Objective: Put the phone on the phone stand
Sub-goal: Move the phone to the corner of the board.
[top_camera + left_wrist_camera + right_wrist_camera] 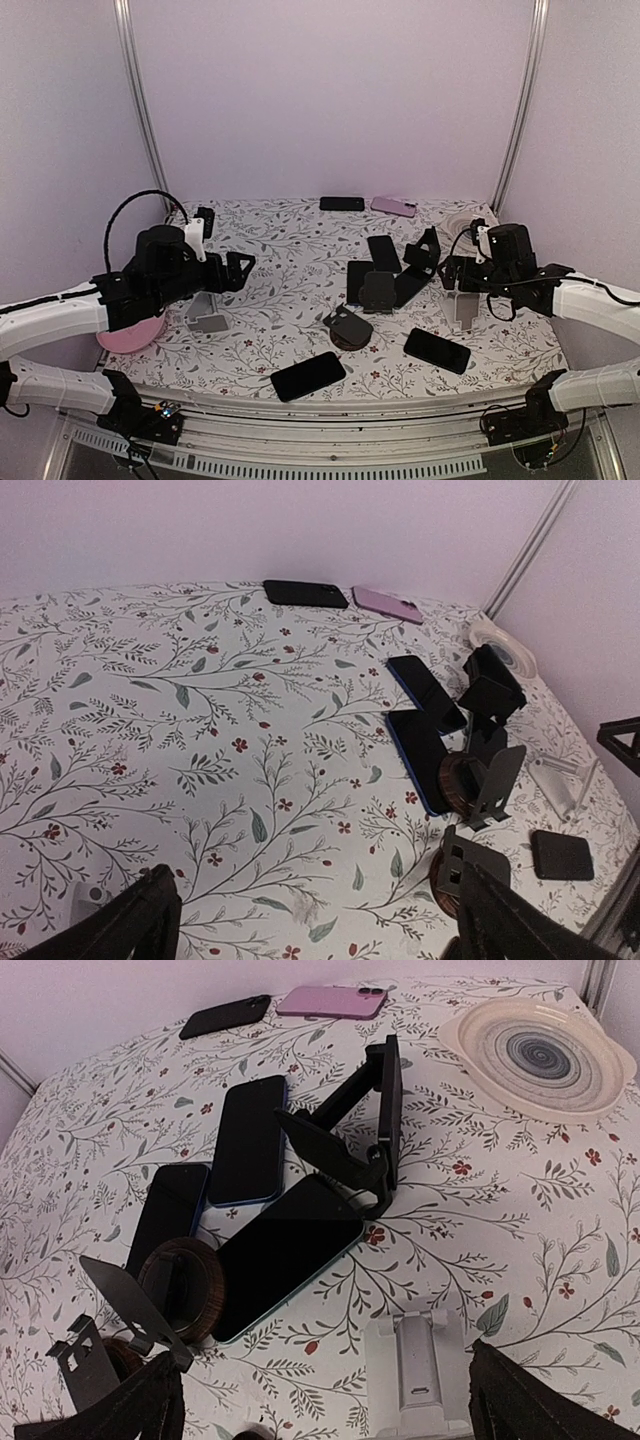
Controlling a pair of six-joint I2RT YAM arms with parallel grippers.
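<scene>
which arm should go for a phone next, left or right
Right. The open right gripper faces the blue-edged phone and black stand close ahead; the left gripper, also open, sits farther off to the left.

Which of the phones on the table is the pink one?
The pink phone lies at the far edge of the table, just right of a black phone. Every other phone looks dark; it alone is pale pink.
</scene>
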